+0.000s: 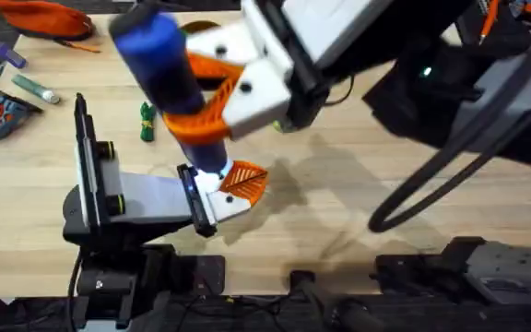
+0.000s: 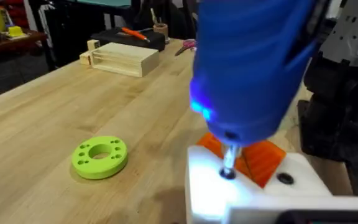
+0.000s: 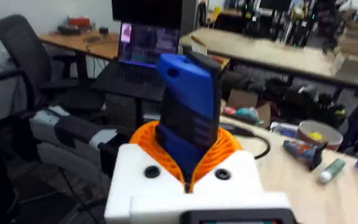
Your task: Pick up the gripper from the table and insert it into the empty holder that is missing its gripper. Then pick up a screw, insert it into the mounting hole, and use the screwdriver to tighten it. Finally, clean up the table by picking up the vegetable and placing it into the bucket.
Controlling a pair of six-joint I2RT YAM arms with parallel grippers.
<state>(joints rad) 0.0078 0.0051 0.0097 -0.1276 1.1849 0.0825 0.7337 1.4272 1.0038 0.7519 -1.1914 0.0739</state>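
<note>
The screwdriver [image 3: 188, 118] is clamped upright between the right gripper [image 3: 188, 171] jaws; its tip is seated in the holder [image 2: 247, 186]; left jaw state cannot be told

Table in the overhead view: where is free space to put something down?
Bare table lies right of the orange gripper, and bare wood between the lime-green disc and the wooden block. The far left corner, around the green bottle, is crowded.

Bare table [image 1: 413, 249] right of the holder [image 1: 233, 198] (screwdriver [image 1: 169, 74] looms above it).
</note>
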